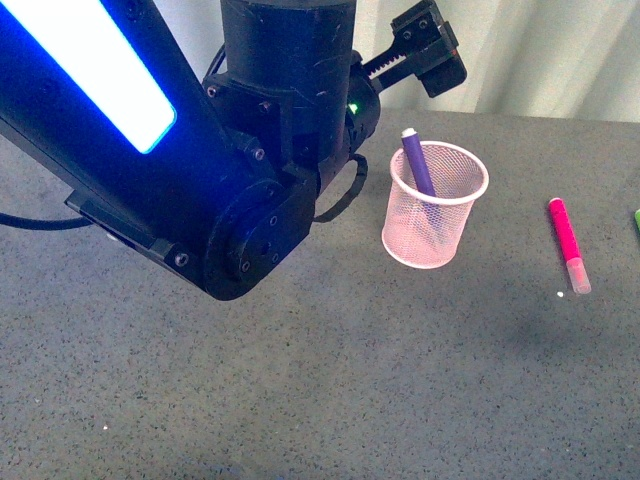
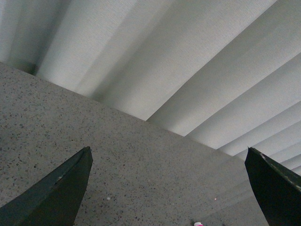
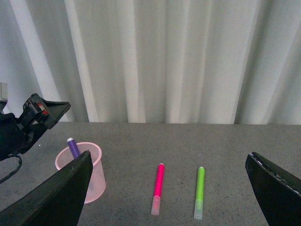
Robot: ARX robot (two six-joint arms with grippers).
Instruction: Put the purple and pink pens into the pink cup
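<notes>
Grey speckled table (image 1: 300, 400), white curtain (image 3: 164, 56) behind. The pink cup (image 1: 435, 218), pale wire mesh, stands upright with the purple pen (image 1: 418, 160) leaning inside, its end poking over the rim. The left hand (image 2: 168, 149) hovers above and just beside the cup, fingers spread wide, holding nothing. The pink pen (image 1: 568, 245), magenta with a clear cap, lies flat well apart from that hand, out ahead of the right hand (image 3: 169, 154), which is also wide open and empty. A green pen (image 3: 200, 192) lies beside the pink one.
</notes>
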